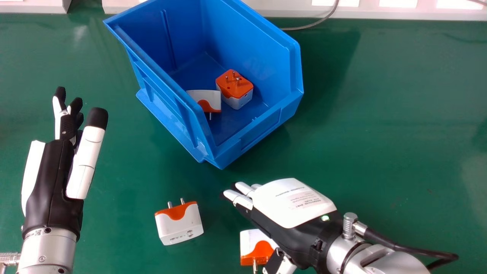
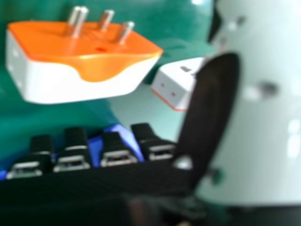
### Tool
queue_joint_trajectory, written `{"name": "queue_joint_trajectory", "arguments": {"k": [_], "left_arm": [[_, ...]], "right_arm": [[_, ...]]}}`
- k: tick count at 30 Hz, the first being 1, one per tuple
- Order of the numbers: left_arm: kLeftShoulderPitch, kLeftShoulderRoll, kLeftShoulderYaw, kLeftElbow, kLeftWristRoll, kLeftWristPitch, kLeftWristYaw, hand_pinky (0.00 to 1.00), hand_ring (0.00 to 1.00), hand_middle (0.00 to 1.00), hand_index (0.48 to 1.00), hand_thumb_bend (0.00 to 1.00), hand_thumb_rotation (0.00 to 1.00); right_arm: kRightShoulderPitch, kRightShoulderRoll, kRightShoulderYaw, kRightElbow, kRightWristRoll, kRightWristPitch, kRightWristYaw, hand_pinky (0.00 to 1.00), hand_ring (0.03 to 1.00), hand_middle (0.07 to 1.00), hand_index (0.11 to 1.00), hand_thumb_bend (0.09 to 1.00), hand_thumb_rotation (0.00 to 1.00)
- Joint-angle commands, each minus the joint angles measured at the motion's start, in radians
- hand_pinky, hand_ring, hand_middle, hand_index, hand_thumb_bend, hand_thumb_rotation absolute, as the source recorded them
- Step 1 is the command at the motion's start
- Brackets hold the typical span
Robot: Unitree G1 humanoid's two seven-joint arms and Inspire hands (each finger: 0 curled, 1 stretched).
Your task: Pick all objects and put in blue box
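In front of the blue box [image 1: 262, 127] lay one adapter [image 1: 180, 224] and another [image 1: 255, 243], partly hidden by the open right hand [image 1: 293, 205] (a third [image 1: 208, 98], inside, was partly blocked); left of the box, the left hand [image 1: 53, 171] was open.

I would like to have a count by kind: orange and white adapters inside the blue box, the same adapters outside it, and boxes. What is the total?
Adapters inside: 2
Adapters outside: 2
Blue box: 1
Total: 5
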Motion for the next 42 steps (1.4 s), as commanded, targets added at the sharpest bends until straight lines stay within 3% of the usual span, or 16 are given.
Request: {"name": "queue_joint_trajectory", "arguments": {"k": [1,9,16,21,25,28,30,32,33,35,38,39,41,42], "left_arm": [[-0.004,0.006,-0.001,-0.009,0.006,-0.027,0.006,1.00,1.00,1.00,1.000,0.85,1.00],[0.005,0.007,0.001,-0.016,0.010,-0.033,0.006,1.00,1.00,1.00,1.000,0.86,1.00],[0.009,0.010,0.007,-0.028,0.005,-0.027,0.003,1.00,1.00,1.00,1.000,0.87,1.00],[0.006,0.012,0.011,-0.026,0.001,-0.028,0.001,1.00,1.00,1.00,1.000,0.88,1.00],[0.004,0.013,0.013,-0.031,-0.006,-0.027,-0.002,1.00,1.00,1.00,1.000,0.89,1.00],[0.005,0.014,0.015,-0.033,-0.010,-0.027,-0.005,1.00,1.00,1.00,1.000,0.89,1.00],[0.006,0.013,0.016,-0.035,-0.014,-0.025,-0.006,1.00,1.00,1.00,1.000,0.89,1.00],[0.007,0.014,0.018,-0.034,-0.017,-0.025,-0.007,1.00,1.00,1.00,1.000,0.89,1.00],[0.007,0.015,0.020,-0.034,-0.019,-0.025,-0.008,1.00,1.00,1.00,1.000,0.89,1.00],[0.010,0.016,0.021,-0.037,-0.020,-0.023,-0.009,1.00,1.00,1.00,1.000,0.90,1.00],[0.013,0.015,0.020,-0.045,-0.018,-0.022,-0.009,1.00,1.00,1.00,1.000,0.91,1.00],[0.015,0.014,0.020,-0.049,-0.017,-0.021,-0.008,1.00,1.00,1.00,1.000,0.91,1.00],[0.016,0.012,0.017,-0.056,-0.013,-0.017,-0.007,1.00,1.00,1.00,1.000,0.91,1.00],[0.016,0.012,0.016,-0.057,-0.012,-0.015,-0.006,1.00,1.00,1.00,1.000,0.91,1.00]], "right_arm": [[-0.010,0.007,0.001,-0.005,-0.004,-0.013,-0.028,0.94,0.939,0.974,0.940,0.871,0.45],[0.007,0.001,0.018,0.049,-0.003,-0.047,-0.117,0.92,0.930,0.964,0.936,0.806,0.47],[0.025,-0.013,0.024,0.092,0.003,-0.087,-0.212,0.89,0.920,0.949,0.923,0.728,0.49],[0.016,-0.035,0.028,0.141,0.005,-0.144,-0.294,0.87,0.898,0.923,0.906,0.669,0.56],[-0.005,-0.061,0.027,0.178,0.000,-0.206,-0.365,0.76,0.806,0.839,0.857,0.660,0.63],[-0.012,-0.080,0.018,0.203,0.008,-0.257,-0.437,0.63,0.690,0.731,0.787,0.671,0.65],[-0.018,-0.087,0.008,0.235,0.024,-0.290,-0.495,0.61,0.671,0.714,0.776,0.670,0.65],[-0.023,-0.084,-0.009,0.272,0.060,-0.318,-0.540,0.48,0.535,0.603,0.700,0.690,0.61],[-0.023,-0.081,-0.020,0.288,0.088,-0.335,-0.558,0.40,0.457,0.523,0.619,0.722,0.57],[-0.020,-0.083,-0.036,0.313,0.137,-0.374,-0.591,0.32,0.378,0.436,0.522,0.768,0.52],[-0.027,-0.105,-0.045,0.341,0.173,-0.437,-0.625,0.27,0.326,0.386,0.465,0.790,0.48],[-0.031,-0.114,-0.047,0.349,0.183,-0.459,-0.628,0.25,0.310,0.374,0.451,0.750,0.48],[-0.043,-0.129,-0.050,0.364,0.203,-0.498,-0.627,0.22,0.276,0.348,0.466,0.515,0.44],[-0.049,-0.133,-0.051,0.371,0.212,-0.511,-0.623,0.22,0.276,0.348,0.466,0.515,0.44]]}}
